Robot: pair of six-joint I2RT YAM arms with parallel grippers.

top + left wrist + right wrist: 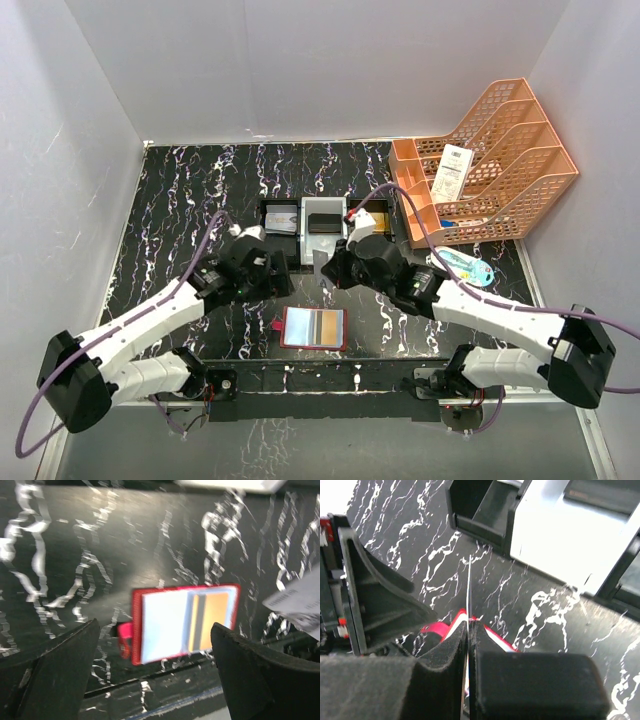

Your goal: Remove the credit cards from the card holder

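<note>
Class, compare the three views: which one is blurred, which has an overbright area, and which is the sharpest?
Left wrist view: motion-smeared, with the open card holder and the veined tabletop streaked. Right wrist view: mostly sharp, but the white compartment of the tray is bright and nearly washed out. Top external view: the sharpest, evenly lit, with only soft shadows.

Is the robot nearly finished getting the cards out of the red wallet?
Not yet. One card is out, pinched in the shut right gripper. The left gripper hangs open above the card holder, holding nothing. Left to do: an orange-gold card sits in its pockets.
</note>
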